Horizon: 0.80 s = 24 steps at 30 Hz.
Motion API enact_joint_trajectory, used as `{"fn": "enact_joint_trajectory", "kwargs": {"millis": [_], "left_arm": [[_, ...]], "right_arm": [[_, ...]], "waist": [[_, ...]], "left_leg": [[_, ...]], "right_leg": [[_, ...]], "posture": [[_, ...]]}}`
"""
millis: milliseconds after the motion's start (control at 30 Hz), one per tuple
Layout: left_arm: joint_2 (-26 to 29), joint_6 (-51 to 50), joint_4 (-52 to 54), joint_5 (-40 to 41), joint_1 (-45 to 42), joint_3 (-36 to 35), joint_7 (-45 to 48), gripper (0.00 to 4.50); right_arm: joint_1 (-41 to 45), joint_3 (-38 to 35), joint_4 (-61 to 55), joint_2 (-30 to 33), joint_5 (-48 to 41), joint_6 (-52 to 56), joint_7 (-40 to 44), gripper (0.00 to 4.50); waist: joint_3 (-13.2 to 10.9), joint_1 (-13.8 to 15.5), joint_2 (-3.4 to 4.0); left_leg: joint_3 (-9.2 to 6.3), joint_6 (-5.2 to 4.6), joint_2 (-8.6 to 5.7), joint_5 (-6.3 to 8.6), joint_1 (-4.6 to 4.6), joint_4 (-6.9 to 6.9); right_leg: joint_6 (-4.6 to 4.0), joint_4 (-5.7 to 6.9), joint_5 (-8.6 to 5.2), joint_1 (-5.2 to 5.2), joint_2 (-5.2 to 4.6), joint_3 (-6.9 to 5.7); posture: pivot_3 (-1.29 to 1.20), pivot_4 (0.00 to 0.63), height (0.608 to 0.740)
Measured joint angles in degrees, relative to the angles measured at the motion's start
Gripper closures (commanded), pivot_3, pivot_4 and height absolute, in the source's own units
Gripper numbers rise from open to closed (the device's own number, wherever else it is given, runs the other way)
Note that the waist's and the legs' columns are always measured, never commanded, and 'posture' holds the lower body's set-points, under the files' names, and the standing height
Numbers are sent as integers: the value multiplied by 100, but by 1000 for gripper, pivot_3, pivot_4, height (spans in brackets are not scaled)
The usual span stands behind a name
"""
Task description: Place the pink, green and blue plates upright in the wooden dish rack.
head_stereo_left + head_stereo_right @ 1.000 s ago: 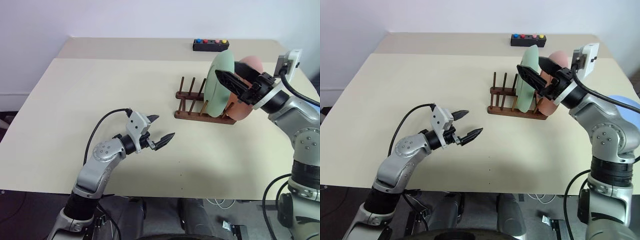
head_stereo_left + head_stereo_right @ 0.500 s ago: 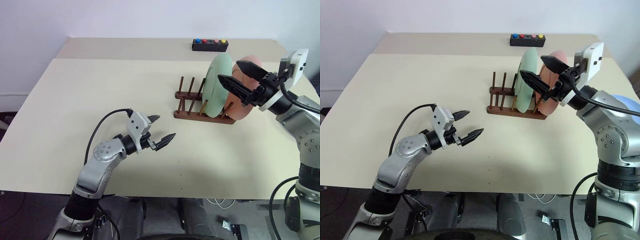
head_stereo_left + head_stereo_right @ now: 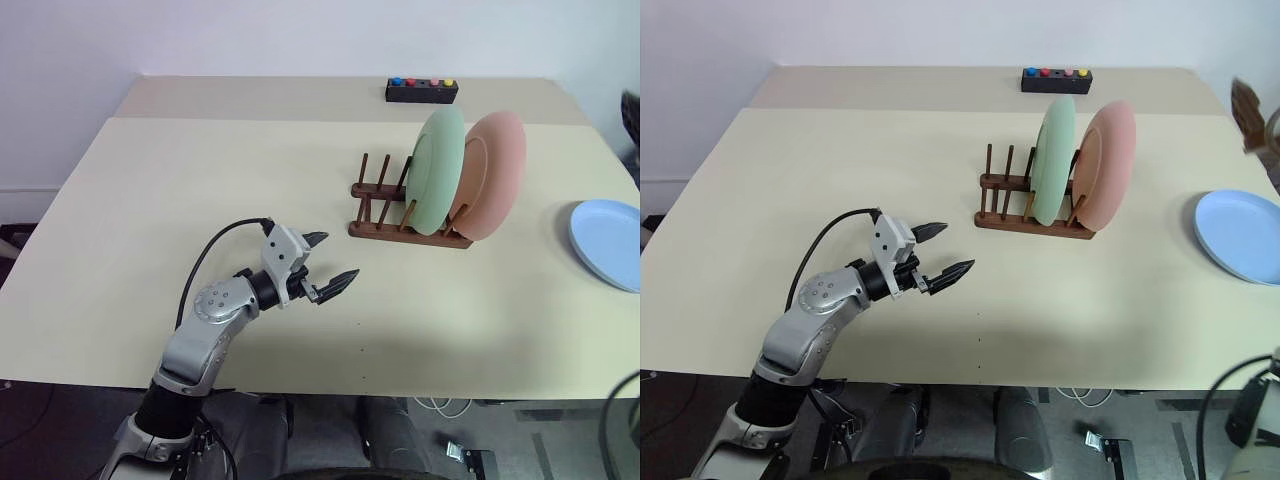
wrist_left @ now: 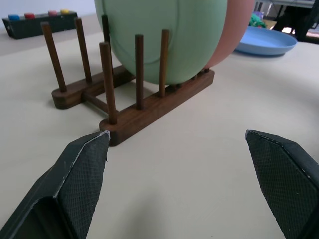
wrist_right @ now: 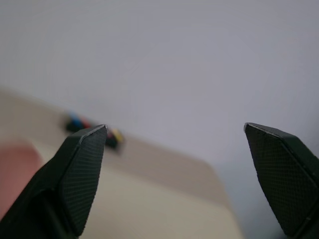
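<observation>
Spreading across most of the head views, the cream tabletop (image 3: 150, 200) carries everything here, with a seam crossing it toward the far edge. Near the middle of that far edge sits a black box with coloured buttons (image 3: 422, 90), well apart from the rest.

The wooden dish rack (image 3: 405, 215) stands right of the tabletop's centre: dark brown, two parallel base rails, thin upright pegs in rows. Its pegs nearest the tabletop's left edge are bare. In the slots toward the right edge stand two plates upright on their rims, leaning slightly: the green plate (image 3: 438, 170), pale mint and matte, and just beside it on the right-edge side the pink plate (image 3: 490, 175), salmon coloured, partly hidden behind the green one. Whether the two touch cannot be told.

The blue plate (image 3: 607, 243) lies flat at the tabletop's right edge, well apart from the rack, light blue with a shallow raised rim. Nothing lies between it and the rack.

The left hand (image 3: 325, 262) hangs over the near part of the tabletop, pointing toward the rack, its two black fingers spread wide and holding nothing; bare tabletop separates it from the rack's near rail. The right hand (image 5: 174, 134) has its fingers wide apart too, empty, facing a pale wall.
</observation>
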<state>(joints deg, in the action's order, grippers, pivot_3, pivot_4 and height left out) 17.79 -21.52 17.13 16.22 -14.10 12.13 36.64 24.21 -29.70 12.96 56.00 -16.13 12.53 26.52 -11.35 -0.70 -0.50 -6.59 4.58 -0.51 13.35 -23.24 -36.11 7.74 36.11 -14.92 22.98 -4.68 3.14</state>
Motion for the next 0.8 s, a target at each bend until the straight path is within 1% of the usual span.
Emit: {"fn": "enact_joint_trajectory", "kwargs": {"millis": [100, 200, 300, 400, 467, 700, 800], "left_arm": [[-8, 19, -112, -3, -30, 18, 39, 0], [-26, 65, -123, -3, -40, 37, 63, 0], [-25, 64, -122, -3, -38, 40, 65, 0], [-24, 64, -122, -3, -23, 40, 64, 0], [-22, 63, -119, -2, -17, 41, 62, 0], [-7, 61, -113, -4, -10, 42, 53, 0], [-4, 60, -113, -11, -11, 44, 39, 0]], "right_arm": [[-691, 150, 152, 63, 311, -29, 200, 21], [-1387, 448, 210, -90, 354, 205, 633, 21], [-1660, 596, 265, -236, 325, 534, 873, 21], [-1619, 595, 377, -248, 305, 657, 856, 21], [-1442, 616, 626, -312, 354, 648, 769, 21], [-962, 1045, 1679, -461, 685, 289, 563, 21], [-699, 1126, 2020, -505, 708, 199, 531, 835]], "waist": [[2, -15, 3], [5, -41, 9], [3, -45, 41], [5, -42, 48], [4, -44, 47], [5, -33, 48], [4, -42, 47]], "left_leg": [[0, 0, 0, 0, 3, 2], [1, 0, 1, 0, 9, 5], [7, 0, 0, 0, 8, -2], [6, 0, 0, 0, 13, -3], [6, 0, 0, 0, 16, -3], [6, 0, 0, 0, 17, -3], [6, 0, 0, 0, 26, -3]], "right_leg": [[2, 1, 1, -1, 1, 1], [5, 1, 2, -5, 2, 2], [4, 1, 2, -5, 1, 9], [2, 2, 1, -10, 2, 8], [-1, 0, -1, -15, 2, 8], [6, 0, 3, -17, 2, 8], [5, 0, 3, -25, 2, 8]], "posture": [[0, 150, 734], [0, 150, 734], [0, 150, 734], [0, 150, 734], [0, 150, 734], [0, 150, 734], [0, 150, 734]]}}
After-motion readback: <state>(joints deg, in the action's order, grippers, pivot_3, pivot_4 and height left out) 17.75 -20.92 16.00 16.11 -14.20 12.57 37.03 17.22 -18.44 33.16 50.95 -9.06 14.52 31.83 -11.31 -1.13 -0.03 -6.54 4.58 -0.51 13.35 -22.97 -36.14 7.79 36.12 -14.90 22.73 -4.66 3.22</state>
